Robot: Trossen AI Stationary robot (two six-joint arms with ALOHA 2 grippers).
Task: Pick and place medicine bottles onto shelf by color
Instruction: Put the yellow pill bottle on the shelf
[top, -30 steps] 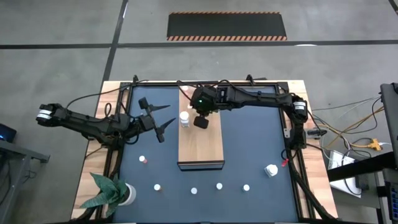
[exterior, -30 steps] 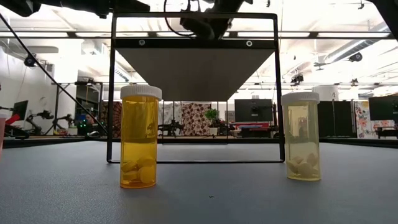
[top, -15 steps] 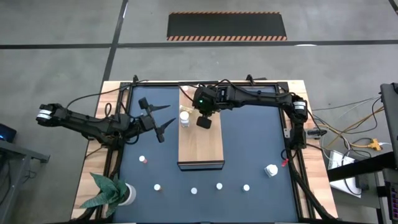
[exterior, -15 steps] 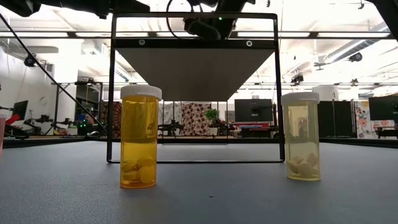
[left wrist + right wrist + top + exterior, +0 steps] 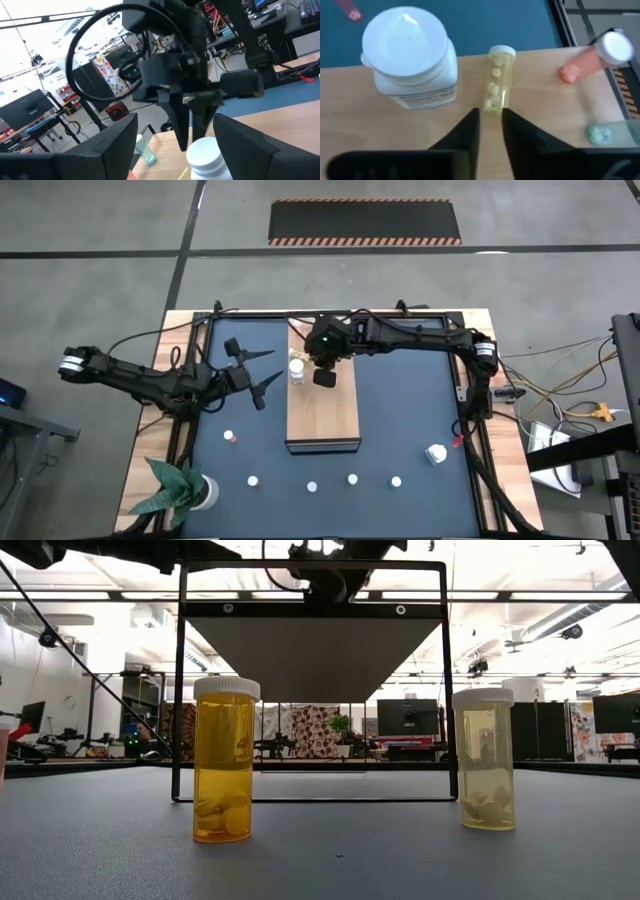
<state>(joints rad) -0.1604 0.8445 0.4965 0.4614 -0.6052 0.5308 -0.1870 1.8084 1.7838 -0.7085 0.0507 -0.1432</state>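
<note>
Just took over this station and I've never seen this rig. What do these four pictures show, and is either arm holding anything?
Two dark robot arms work at a table. The high view looks straight down: the left gripper waits over the dark mat, jaws open and empty; the right gripper hangs over the wooden shelf. The low view sits at mat height, facing an orange bottle and a pale bottle, both upright. Each wrist view looks past that arm's own jaws. In the right wrist view they stand slightly apart at the end of a yellow bottle lying on the shelf, beside a large white bottle; whether they touch it I cannot tell. More small bottles stand loose on the mat.
</note>
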